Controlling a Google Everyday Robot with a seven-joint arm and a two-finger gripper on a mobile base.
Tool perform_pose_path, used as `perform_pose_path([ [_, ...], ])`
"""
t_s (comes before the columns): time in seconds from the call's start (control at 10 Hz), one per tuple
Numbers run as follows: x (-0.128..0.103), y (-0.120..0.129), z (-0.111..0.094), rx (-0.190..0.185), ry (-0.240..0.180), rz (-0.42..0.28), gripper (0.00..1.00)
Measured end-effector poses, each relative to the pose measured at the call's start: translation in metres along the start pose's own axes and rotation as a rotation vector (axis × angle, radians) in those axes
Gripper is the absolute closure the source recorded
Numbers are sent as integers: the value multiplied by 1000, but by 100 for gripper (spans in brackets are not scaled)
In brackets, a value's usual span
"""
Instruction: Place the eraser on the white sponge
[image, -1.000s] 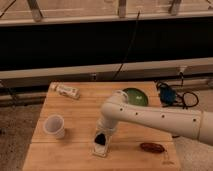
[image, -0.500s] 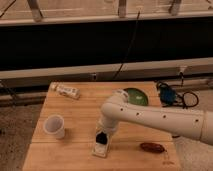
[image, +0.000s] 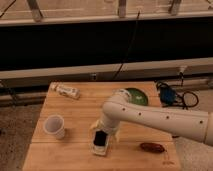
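claw (image: 102, 134) held well above the flat white rectangular sponge (image: 100, 148) near the wooden counter's (image: 75, 110) front edge, open above the small black eraser block (image: 100, 138) resting on the sponge.

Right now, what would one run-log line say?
claw: well above pad | eraser: lying on white sponge | paper cup: left, apart

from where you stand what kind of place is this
Probably a robot test lab, not a home: a lone wooden table on speckled floor, loose cables at its edge, and staged props. The gripper hovers at the eraser on the white sponge.
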Motion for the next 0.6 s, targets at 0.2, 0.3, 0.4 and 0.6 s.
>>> perform_pose_path([
  [0.2,1,2,-6,11,6,-5,20],
  [0.3,1,2,-8,18,8,-10,20],
  [0.4,3,2,-9,16,7,-8,20],
  [0.6,5,3,-1,7,-1,-13,20],
])
